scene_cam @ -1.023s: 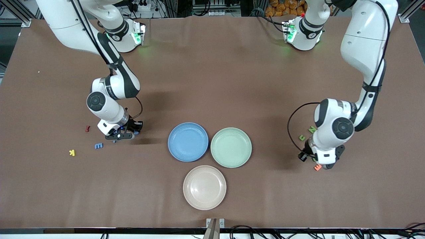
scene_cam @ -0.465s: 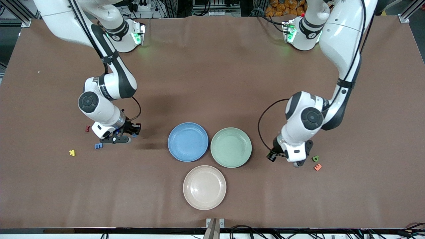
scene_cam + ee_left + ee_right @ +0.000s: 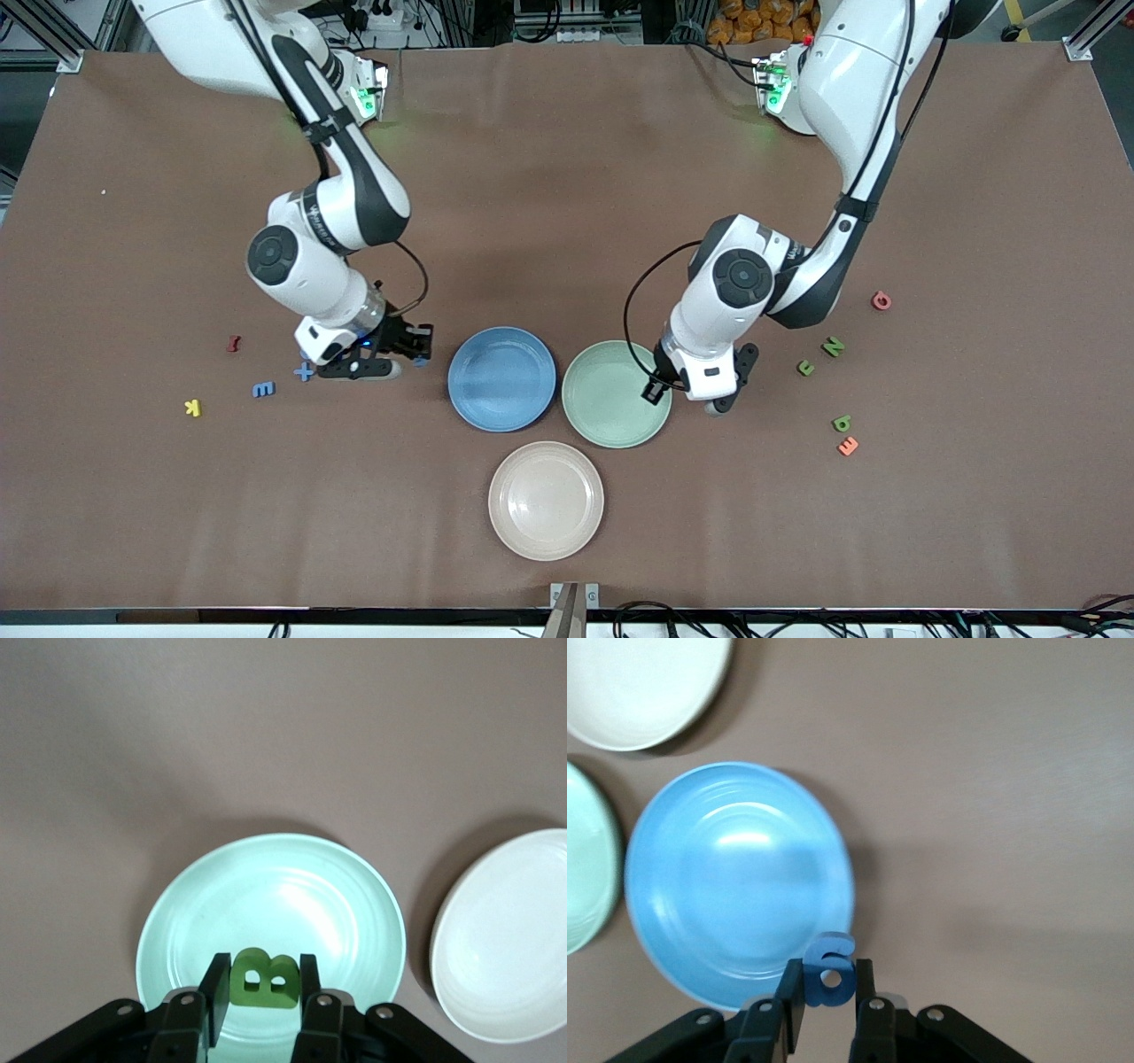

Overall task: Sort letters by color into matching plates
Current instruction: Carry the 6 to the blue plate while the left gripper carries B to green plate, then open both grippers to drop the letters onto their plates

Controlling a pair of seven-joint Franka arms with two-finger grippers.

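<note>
— Where are the letters held?
— A green B [image 3: 263, 979] is pinched by the left gripper [image 3: 262, 992] over the green plate [image 3: 177, 921]; a blue g [image 3: 828, 967] by the right gripper [image 3: 826, 992] at the blue plate [image 3: 700, 868] rim.
— How should release be done?
— Each is best lowered over the plate's middle before the fingers are spread.

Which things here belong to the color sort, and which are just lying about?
In the job:
blue plate
green plate
green B, held by the left tool
blue g, held by the right tool
blue cross, blue m
green N, green J, green b

Lying about:
beige plate
red, yellow and orange letters
</note>
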